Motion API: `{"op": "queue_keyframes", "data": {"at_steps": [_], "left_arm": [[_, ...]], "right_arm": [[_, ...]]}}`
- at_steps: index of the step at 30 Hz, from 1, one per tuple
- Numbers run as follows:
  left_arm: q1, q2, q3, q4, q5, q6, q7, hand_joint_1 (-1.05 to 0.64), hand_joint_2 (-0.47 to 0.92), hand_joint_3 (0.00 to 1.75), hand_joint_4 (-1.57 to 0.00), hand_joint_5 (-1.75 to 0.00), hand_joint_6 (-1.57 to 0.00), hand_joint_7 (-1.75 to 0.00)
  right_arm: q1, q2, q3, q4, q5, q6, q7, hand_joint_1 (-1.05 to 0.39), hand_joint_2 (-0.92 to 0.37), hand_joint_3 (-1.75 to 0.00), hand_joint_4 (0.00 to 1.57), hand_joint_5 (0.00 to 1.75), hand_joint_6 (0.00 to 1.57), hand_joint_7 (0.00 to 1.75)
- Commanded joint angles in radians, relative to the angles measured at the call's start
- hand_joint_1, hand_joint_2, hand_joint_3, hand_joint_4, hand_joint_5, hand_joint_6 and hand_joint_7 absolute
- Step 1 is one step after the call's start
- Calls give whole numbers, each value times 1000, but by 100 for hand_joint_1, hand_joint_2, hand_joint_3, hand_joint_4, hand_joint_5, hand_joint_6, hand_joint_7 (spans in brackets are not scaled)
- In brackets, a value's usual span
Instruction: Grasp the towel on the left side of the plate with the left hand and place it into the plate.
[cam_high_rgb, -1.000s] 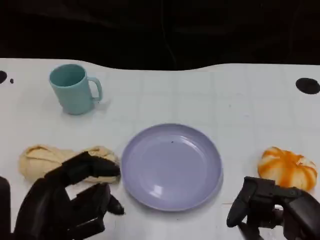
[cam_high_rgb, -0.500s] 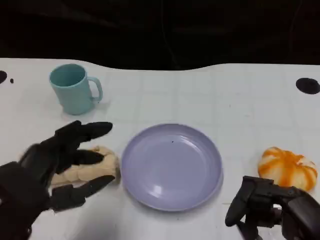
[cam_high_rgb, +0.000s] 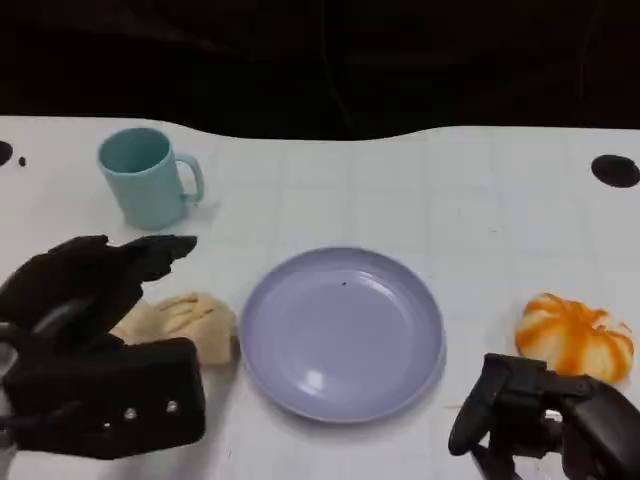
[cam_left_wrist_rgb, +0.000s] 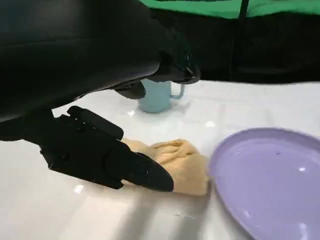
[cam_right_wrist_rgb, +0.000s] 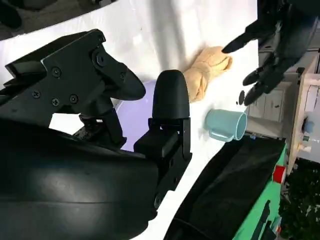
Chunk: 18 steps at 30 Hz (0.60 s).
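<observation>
Towel (cam_high_rgb: 180, 325) lies lengthwise toward my plate (cam_high_rgb: 342, 333). My left hand (cam_high_rgb: 85, 300) hovers over it, fingers spread, empty; wrist view shows the gap beneath.

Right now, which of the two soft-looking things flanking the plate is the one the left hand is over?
The beige towel, lying just left of the purple plate under the left hand. The orange-and-white pumpkin-like thing sits on the plate's far right, near the right hand.

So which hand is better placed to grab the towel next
Left. The left hand hovers over the towel with fingers spread, while the right hand sits across the plate.
</observation>
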<state>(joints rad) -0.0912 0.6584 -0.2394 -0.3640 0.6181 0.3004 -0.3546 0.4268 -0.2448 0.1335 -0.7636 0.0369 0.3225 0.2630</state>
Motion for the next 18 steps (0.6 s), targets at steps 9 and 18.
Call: {"op": "queue_keyframes", "data": {"at_steps": [9, 18], "left_arm": [[-148, -29, -123, 278, 157, -23, -84, -54, 90, 0, -25, -19, -25, 0], [-213, -124, -186, 566, 210, -97, 62, -48, 92, 1, -38, -12, -31, -1]], "right_arm": [[3, -7, -2, -14, 0, 9, -5, -8, -56, -109, 75, 173, 68, 138], [7, -9, -2, -10, -1, 3, -3, -9, -55, -109, 75, 173, 69, 137]]}}
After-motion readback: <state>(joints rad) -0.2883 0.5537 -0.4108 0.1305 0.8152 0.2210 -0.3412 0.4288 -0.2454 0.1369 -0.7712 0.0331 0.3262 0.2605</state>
